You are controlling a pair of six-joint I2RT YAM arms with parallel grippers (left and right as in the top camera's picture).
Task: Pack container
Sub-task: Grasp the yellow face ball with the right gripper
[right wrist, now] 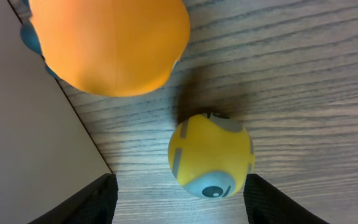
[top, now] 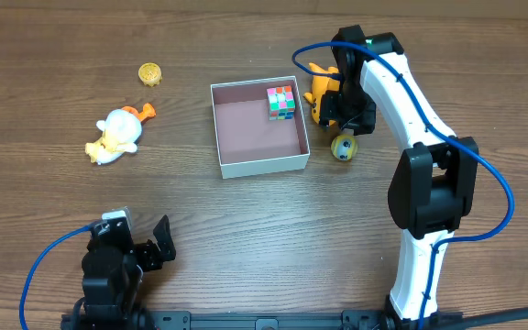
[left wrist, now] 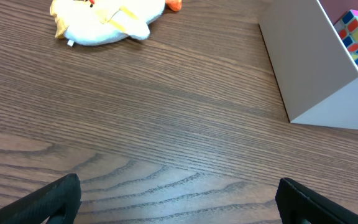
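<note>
— Two sets of fingers: how are they standing?
— Left fingers (left wrist: 55, 199) are hanging wide apart over bare bench (left wrist: 166, 124), gripping nothing. Right fingers (right wrist: 98, 202) are standing apart above the yellow ball (right wrist: 211, 155) (a gap is showing on one side).
— And the container (top: 264, 166)?
— It's sitting mid-bench, a coloured cube (top: 281, 103) lying in its far right corner and an orange toy (top: 317, 90) resting just beside its right wall.

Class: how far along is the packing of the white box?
Done: the multicoloured puzzle cube sits in the white cardboard box. In hand: the open right hand is nearing the yellow ball beside it. To do: that ball, the orange toy, the white plush duck and the small yellow disc.
</note>
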